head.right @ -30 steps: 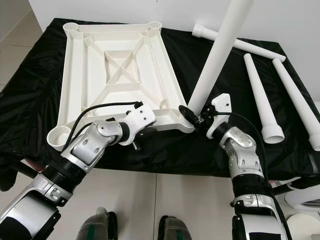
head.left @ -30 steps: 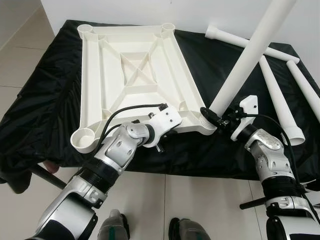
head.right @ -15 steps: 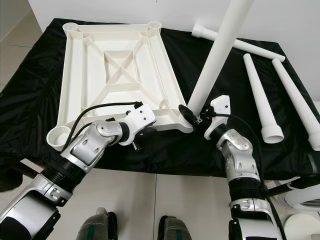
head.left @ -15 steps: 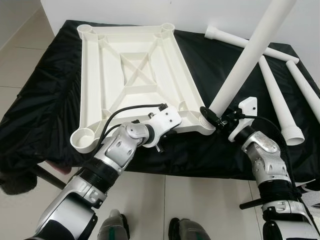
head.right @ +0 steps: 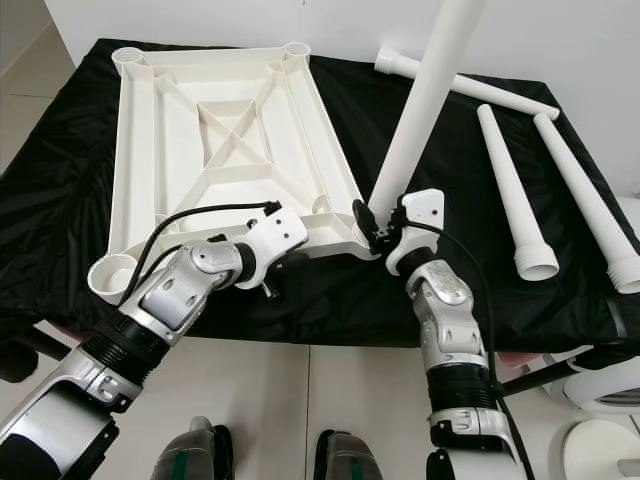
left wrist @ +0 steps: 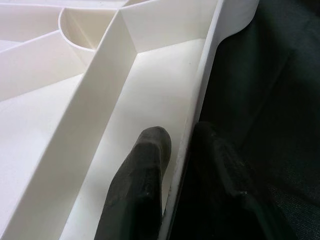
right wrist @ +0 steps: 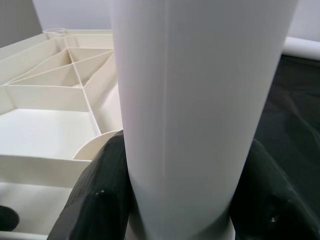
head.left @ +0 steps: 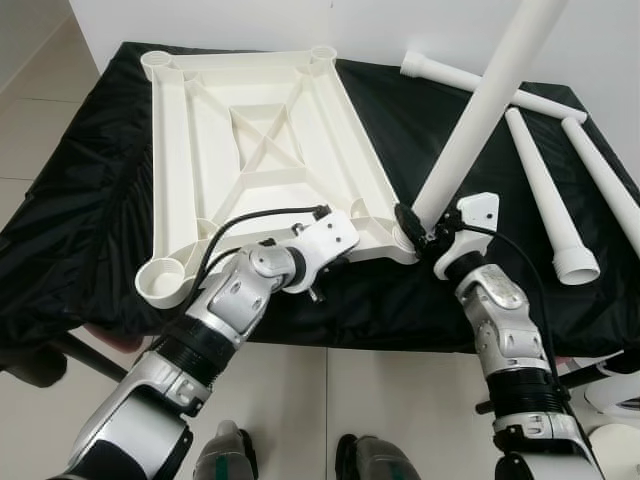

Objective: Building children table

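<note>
The near right corner of the upturned white table frame [head.left: 260, 160] is crowded: the right tool [head.left: 415, 226] is clamped around the base of an upright white leg [head.left: 478, 110], which leans up and away over the corner socket and blocks any pass from above there. The left tool [left wrist: 175, 150] pinches the frame's near rim, one finger [left wrist: 145, 170] inside the channel and the other outside, so that edge is taken. Ribs divide the frame's inside into shallow bays. Three loose legs [head.left: 545, 190] lie on the right of the black-draped tabletop [head.left: 90, 200]. Bare black cloth lies between the frame and those legs, and left of the frame.
</note>
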{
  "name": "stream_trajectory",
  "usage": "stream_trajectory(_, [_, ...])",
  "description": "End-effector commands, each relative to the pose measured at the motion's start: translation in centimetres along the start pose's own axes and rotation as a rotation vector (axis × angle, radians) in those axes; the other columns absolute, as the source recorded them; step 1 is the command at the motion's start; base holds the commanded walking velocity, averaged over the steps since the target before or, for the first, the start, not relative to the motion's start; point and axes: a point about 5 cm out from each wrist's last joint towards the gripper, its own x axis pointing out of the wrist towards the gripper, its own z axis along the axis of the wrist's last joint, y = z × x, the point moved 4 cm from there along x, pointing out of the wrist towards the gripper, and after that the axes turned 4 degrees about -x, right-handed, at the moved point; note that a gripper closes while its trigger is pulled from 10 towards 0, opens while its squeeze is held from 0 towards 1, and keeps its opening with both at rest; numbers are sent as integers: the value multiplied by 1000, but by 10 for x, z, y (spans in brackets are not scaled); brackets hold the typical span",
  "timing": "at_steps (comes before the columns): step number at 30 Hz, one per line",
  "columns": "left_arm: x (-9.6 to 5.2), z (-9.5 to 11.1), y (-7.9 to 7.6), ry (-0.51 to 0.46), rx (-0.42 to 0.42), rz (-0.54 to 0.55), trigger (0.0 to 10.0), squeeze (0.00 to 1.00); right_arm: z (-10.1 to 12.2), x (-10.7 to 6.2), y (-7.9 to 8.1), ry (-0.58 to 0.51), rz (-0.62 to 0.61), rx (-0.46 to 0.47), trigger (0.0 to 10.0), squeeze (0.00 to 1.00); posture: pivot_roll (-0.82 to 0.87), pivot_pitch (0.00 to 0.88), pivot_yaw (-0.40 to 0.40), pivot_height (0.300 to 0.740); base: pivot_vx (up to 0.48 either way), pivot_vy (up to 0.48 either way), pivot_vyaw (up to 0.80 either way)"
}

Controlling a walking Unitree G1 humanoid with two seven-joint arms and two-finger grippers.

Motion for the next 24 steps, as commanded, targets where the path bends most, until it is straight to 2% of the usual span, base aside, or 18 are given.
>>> stream_trajectory(1, [2, 8, -12, -18, 39, -59, 10000, 0, 2, 3, 6, 0, -10, 4, 10000, 0, 0, 81, -36, 740, 0, 0, 0])
stream_trajectory(8, [1, 7, -12, -16, 35, -55, 10000, 0, 6, 7, 17, 3, -164, 2, 10000, 0, 10, 87, -40, 740, 0, 0, 0])
stream_trajectory(11, [0, 7, -13, -16, 33, -56, 10000, 0, 6, 5, 22, 2, -232, 32, 10000, 0, 10, 90, -39, 740, 0, 0, 0])
stream_trajectory(16, [0, 7, -13, -14, 34, -57, 10000, 0, 3, 2, 22, 18, -336, 25, 10000, 0, 8, 91, -36, 740, 0, 0, 0])
stream_trajectory(24, [0, 7, -13, -15, 34, -60, 10000, 0, 3, -2, 20, 35, -410, 23, 10000, 0, 7, 93, -33, 740, 0, 0, 0])
